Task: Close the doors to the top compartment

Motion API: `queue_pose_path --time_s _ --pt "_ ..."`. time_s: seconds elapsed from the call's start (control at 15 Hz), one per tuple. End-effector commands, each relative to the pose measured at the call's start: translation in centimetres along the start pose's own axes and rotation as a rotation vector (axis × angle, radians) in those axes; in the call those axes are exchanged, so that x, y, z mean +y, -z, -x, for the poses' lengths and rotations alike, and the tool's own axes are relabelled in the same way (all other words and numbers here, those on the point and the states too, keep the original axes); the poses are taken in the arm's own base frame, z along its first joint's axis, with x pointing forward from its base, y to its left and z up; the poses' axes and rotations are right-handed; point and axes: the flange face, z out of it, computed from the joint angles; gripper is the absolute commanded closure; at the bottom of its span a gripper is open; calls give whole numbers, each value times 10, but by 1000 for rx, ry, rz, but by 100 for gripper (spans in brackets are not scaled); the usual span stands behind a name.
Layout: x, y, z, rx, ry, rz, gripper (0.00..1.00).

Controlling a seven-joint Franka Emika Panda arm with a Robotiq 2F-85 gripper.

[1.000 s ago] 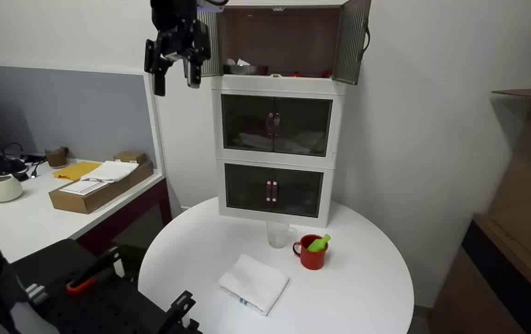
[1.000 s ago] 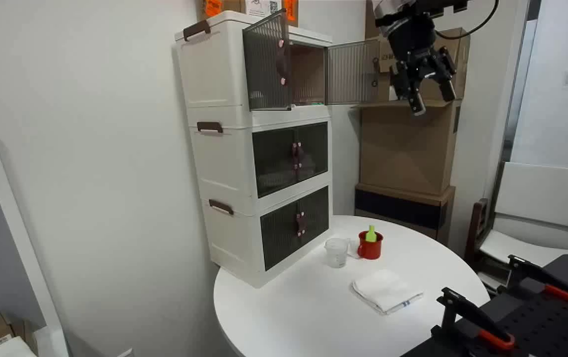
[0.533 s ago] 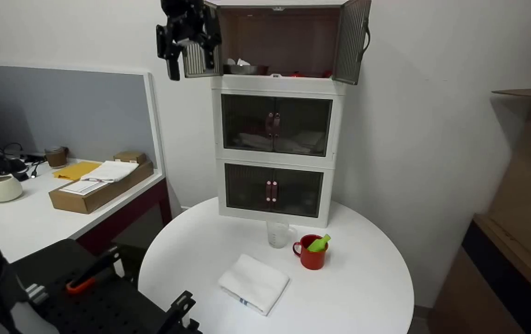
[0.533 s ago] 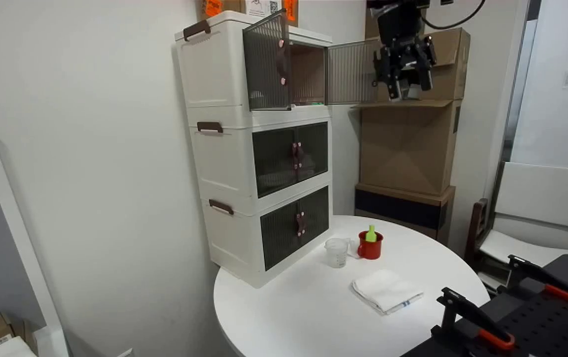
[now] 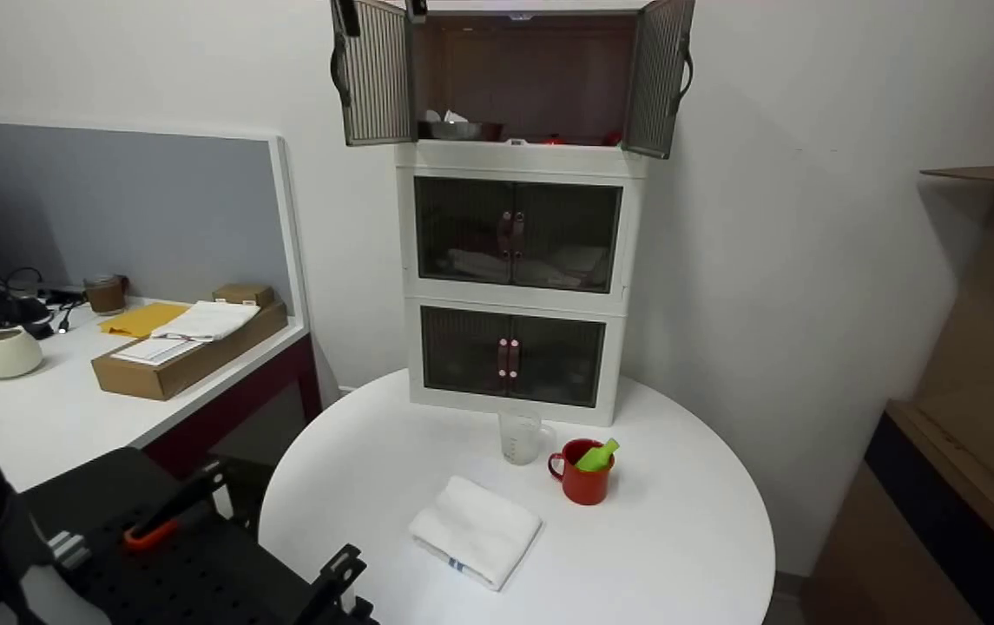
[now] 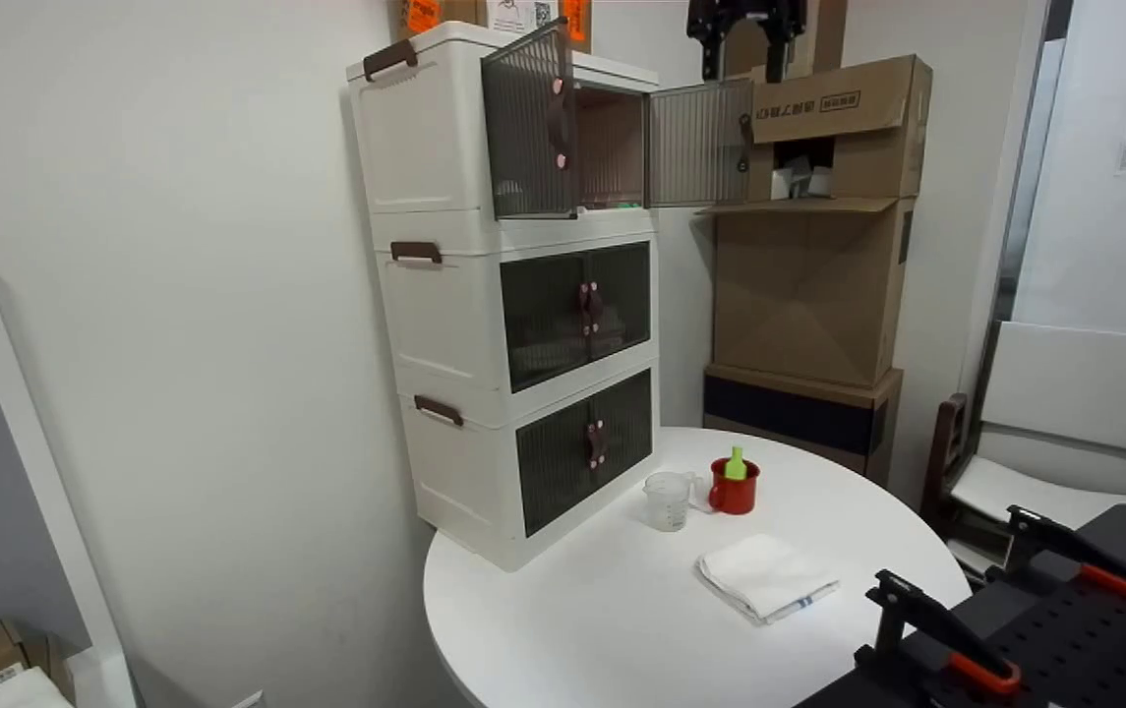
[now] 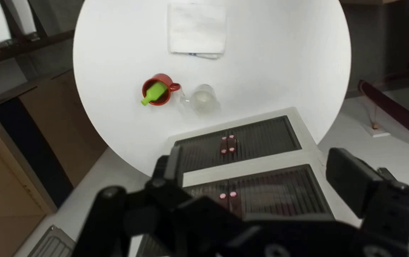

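Observation:
The top compartment (image 5: pixel 527 78) has a dark reddish-brown inside and stands open at the top of the white cabinet. Its two smoky see-through doors are swung outward in both exterior views: one door (image 5: pixel 379 78) (image 6: pixel 528 128) and the opposite door (image 5: pixel 660 78) (image 6: pixel 695 147). A corner of a ribbed door (image 7: pixel 52 244) shows low in the wrist view. My gripper (image 5: pixel 381 14) is at the top edge of an exterior view, its fingertips overlapping the top of a door; contact cannot be told. It also shows high up (image 6: pixel 744 64). In the wrist view my gripper (image 7: pixel 258 171) is open and empty.
The middle doors (image 5: pixel 518 233) and lowest doors (image 5: pixel 510 356) are shut. A round white table (image 5: pixel 653 555) holds a red mug (image 5: pixel 585 486), a clear measuring cup (image 5: pixel 518 438) and a folded white cloth (image 5: pixel 475 529). Cardboard boxes (image 6: pixel 799 295) stand beside the cabinet.
My gripper has risen, moving right in an exterior view and left in an exterior view, and its jaws have turned. The doors have not visibly moved.

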Motion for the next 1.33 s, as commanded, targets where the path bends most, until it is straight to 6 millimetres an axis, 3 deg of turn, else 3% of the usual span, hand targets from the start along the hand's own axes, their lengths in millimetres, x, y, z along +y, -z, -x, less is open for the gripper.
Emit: queue_pose_path --time_s 0.0,0.27,0.47,0.93,1.27 --pt "9 39 -28 36 15 -128 0" --pt "3 62 -50 49 42 -234 0" --pt "-15 70 -65 31 76 -274 0" --pt "-81 70 -93 -16 175 -273 0" --pt "-101 63 -114 -1 176 -263 0"
